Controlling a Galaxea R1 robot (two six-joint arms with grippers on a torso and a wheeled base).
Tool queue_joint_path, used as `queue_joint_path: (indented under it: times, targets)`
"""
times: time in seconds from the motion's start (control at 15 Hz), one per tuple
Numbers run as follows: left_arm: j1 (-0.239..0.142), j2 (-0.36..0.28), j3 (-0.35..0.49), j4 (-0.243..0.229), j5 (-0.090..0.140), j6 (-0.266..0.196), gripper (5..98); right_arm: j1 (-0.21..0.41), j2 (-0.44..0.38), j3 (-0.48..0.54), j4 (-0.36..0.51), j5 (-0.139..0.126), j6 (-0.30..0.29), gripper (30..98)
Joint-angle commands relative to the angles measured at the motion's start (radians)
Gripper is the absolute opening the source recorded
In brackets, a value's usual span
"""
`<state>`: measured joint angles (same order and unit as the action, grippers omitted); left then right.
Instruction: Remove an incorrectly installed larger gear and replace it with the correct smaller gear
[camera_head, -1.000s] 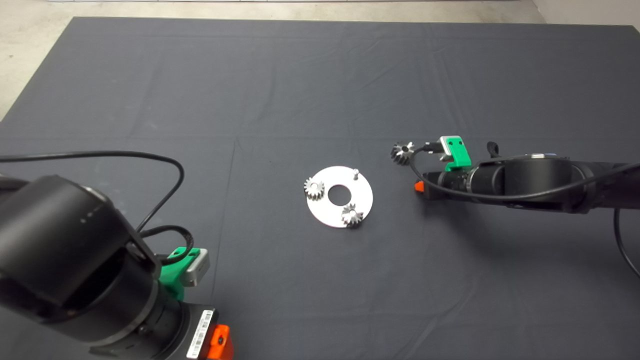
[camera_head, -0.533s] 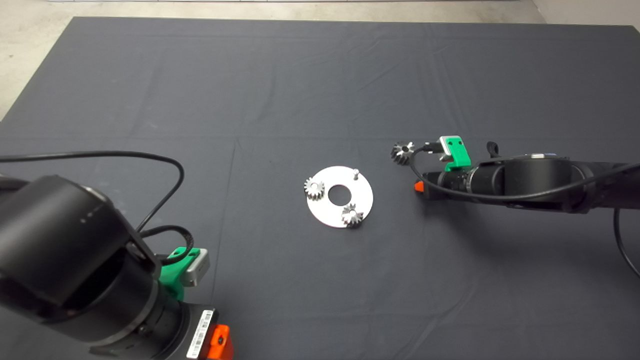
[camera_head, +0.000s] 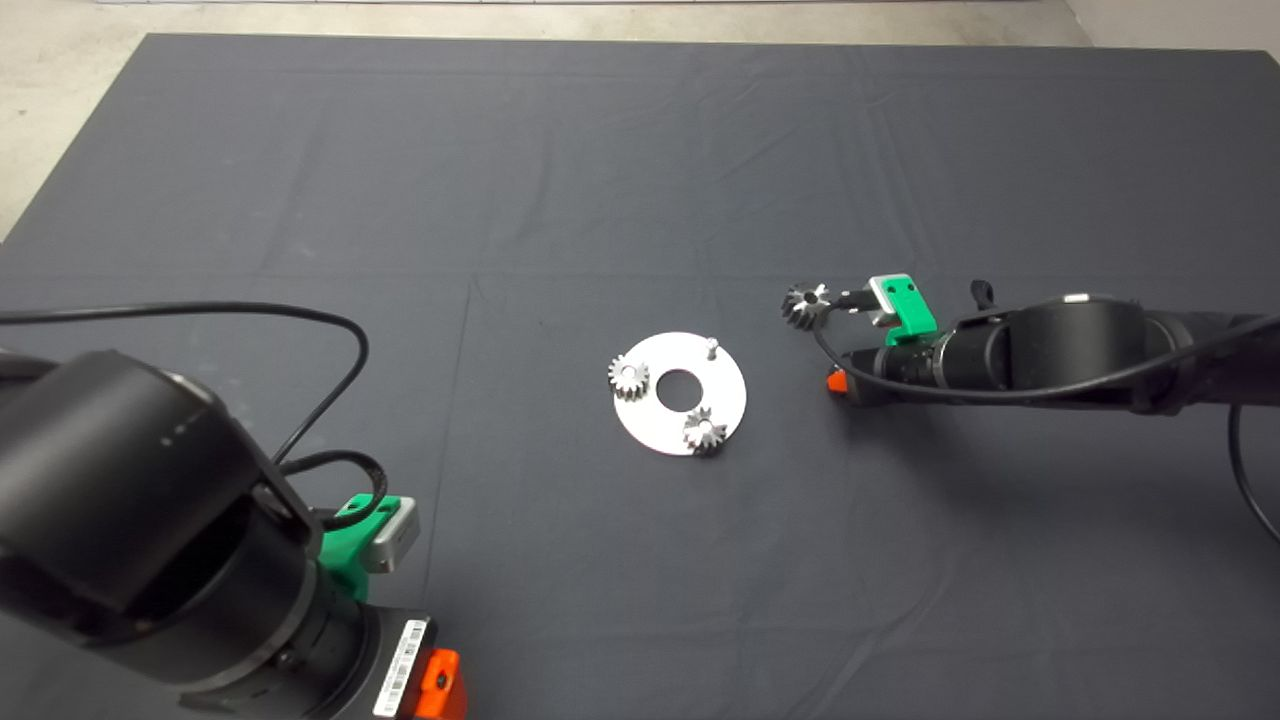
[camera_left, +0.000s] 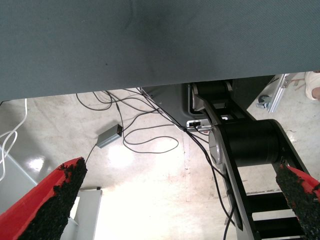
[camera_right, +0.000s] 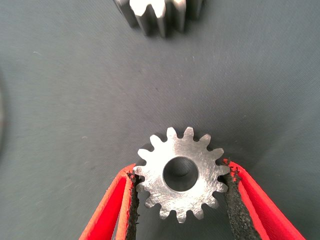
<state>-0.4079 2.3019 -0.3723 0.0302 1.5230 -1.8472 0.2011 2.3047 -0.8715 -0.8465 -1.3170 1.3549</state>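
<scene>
The smaller gear (camera_right: 182, 175), grey with short blunt teeth and a round centre hole, lies flat on the mat between the pads of my right gripper (camera_right: 181, 197), which touch its teeth on both sides. In the head view this gear is hidden under the right gripper (camera_head: 836, 380), right of the silver plate (camera_head: 655, 420). The larger gear (camera_head: 805, 303), star-like with long teeth, rests on the mat just beyond the gripper, and its teeth show at the edge of the right wrist view (camera_right: 157, 15). My left gripper (camera_left: 175, 200) is parked at the lower left, open.
On the plate sit a pale short-toothed gear (camera_head: 629, 377) and a star-like gear (camera_head: 705, 431), and a bare peg (camera_head: 711, 346) stands at its far edge. A black cable loops over the mat at the left (camera_head: 340, 330). The left wrist view shows floor with cables.
The right arm has shifted slightly towards the plate, with its wrist turned a little. The gears, the plate and the left arm have not moved.
</scene>
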Motion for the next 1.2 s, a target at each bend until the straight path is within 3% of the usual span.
queue_joint_path:
  times: [0.0, 0.13, 0.33, 0.67, 1.13]
  targets:
    - [-0.011, -0.003, 0.015, -0.016, 0.005, -0.006, 97.6, 0.119, 0.0, 0.051, 0.128, -0.004, -0.06, 38.2]
    - [-0.011, -0.005, 0.015, -0.016, 0.005, -0.006, 97.6, 0.147, 0.011, 0.051, 0.156, -0.012, -0.064, 38.2]
    - [-0.012, -0.005, 0.015, -0.016, 0.005, -0.006, 97.6, 0.161, 0.092, 0.042, 0.185, -0.075, -0.117, 38.2]
    - [-0.011, -0.005, 0.015, -0.016, 0.005, -0.006, 97.6, 0.159, 0.219, -0.039, 0.192, -0.126, -0.163, 38.3]
    - [-0.011, -0.005, 0.015, -0.016, 0.005, -0.006, 97.6, 0.169, 0.324, -0.147, 0.212, -0.133, -0.164, 38.0]
